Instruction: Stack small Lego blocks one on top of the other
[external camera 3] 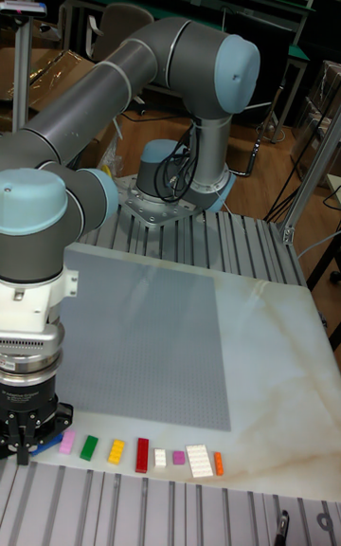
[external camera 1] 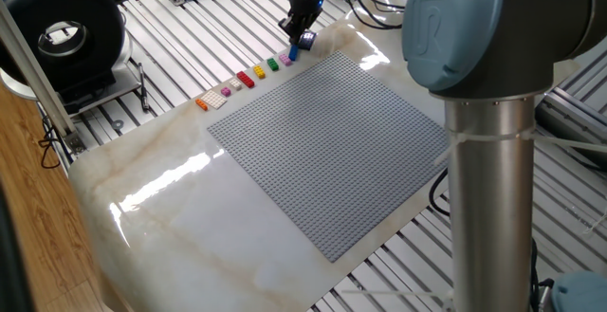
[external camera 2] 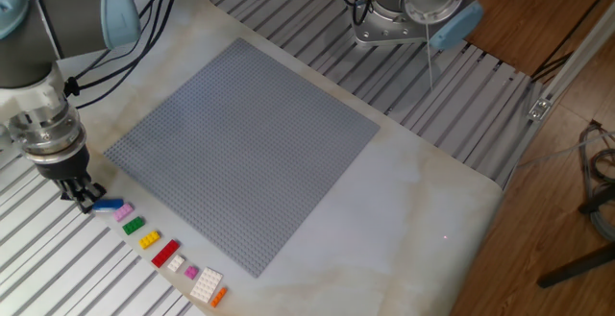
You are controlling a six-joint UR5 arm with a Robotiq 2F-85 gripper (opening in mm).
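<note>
I see my claw (external camera 2: 85, 197) clamped on the tiny dark navy plastic brick (external camera 1: 305, 39), light, rigid, slick-sided, best pinched across its flat sides.

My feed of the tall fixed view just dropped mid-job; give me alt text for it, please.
The gripper is down at the left end of a row of small Lego blocks lying along the near edge of the white table, just in front of the grey baseplate. From it rightward: blue, pink, green, yellow, red, then small pale, pink, white and orange pieces.
</note>
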